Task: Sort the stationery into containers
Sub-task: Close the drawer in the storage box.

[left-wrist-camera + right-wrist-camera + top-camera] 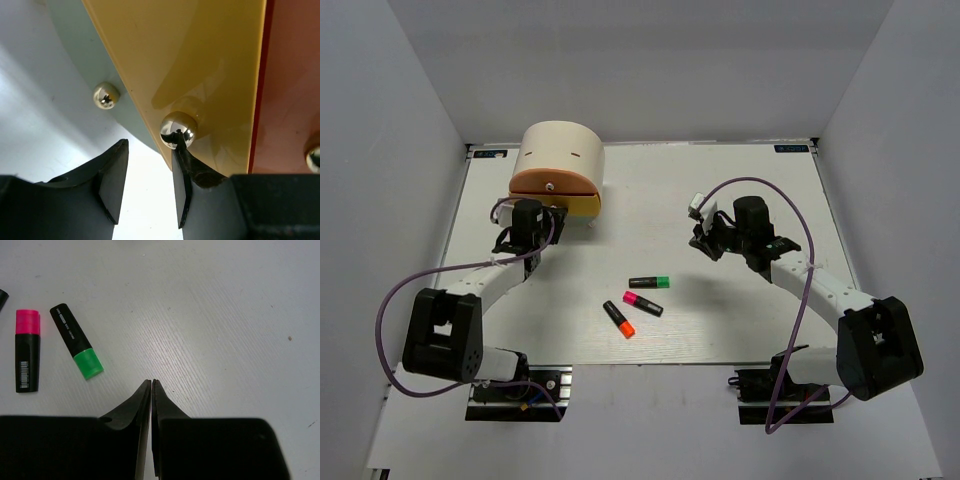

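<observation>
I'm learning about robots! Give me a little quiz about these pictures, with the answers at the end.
1. True or false: the right gripper is shut and empty.
2. How many highlighters lie on the table?
3. The left gripper is at the knob of which drawer? A orange, B yellow, C purple.
Key: 1 true; 2 three; 3 B, the yellow drawer.

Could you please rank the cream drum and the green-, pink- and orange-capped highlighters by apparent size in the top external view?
1. The cream drum, by far the largest.
2. The green-capped highlighter, pink-capped highlighter and orange-capped highlighter look about alike, so I would not rank them.
</observation>
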